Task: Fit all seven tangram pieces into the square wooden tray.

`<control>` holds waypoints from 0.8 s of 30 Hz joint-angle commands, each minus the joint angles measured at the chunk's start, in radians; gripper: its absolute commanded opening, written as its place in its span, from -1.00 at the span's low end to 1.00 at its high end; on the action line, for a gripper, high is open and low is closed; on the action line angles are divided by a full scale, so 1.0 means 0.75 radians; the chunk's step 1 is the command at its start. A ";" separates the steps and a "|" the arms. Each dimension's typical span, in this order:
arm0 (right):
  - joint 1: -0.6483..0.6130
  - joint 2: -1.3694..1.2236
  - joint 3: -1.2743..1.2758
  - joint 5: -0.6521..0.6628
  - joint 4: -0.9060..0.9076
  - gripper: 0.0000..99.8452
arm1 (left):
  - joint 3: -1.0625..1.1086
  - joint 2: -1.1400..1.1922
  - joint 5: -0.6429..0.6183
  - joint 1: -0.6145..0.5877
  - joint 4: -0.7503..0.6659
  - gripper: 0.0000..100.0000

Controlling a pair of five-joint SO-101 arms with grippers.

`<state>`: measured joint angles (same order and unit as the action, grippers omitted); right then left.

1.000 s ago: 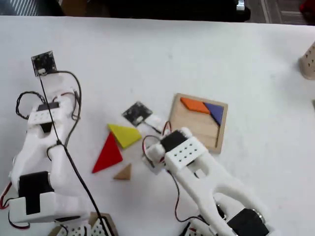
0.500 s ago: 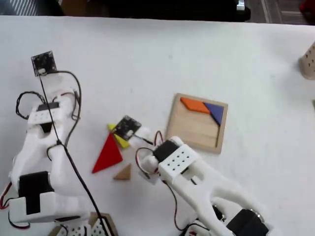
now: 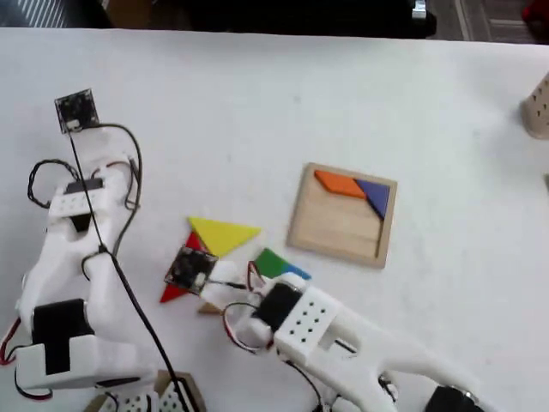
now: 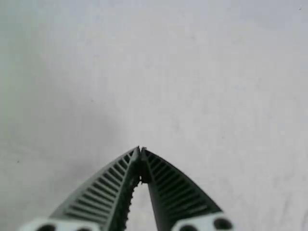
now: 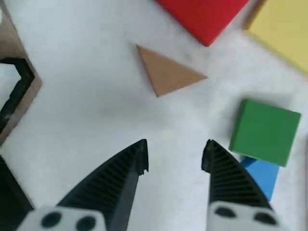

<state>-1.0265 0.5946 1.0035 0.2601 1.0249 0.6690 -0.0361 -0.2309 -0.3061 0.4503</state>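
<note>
Well, in the high view I counted two of the seven pieces home in the square wooden tray: a flat orange parallelogram and an indigo triangle, touching each other along its far edge, with the rest of its floor bare. Five lay loose on the white table to the tray's left: a large yellow triangle, a red triangle partly under the right arm's wrist camera board, a small tan wooden triangle, a green square and a light blue piece tucked against it. I judged the job less than a third done. Beyond the table the room was dark, and a pegged wooden block stood at the right edge.

In the left wrist view, the left gripper had its jaws pressed together on nothing, over bare table.

In the right wrist view, the right gripper was spread moderately wide and empty above the table, the tan triangle just ahead of it and the green square just beside one finger
</note>
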 commanded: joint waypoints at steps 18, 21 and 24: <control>-0.111 0.081 0.158 0.632 -0.337 -0.63 | -0.014 -0.062 -0.065 -0.298 -0.305 -0.95; -0.171 0.079 0.151 0.632 -0.341 -0.63 | -0.012 -0.062 -0.303 -0.359 -0.311 -0.95; -0.179 0.011 0.131 0.636 -0.353 -0.63 | -0.012 -0.062 -0.436 -0.396 -0.311 -0.95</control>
<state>-1.1477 0.6191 1.1293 0.7219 0.7856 0.6690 -0.0361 -0.4043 -0.5593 0.2493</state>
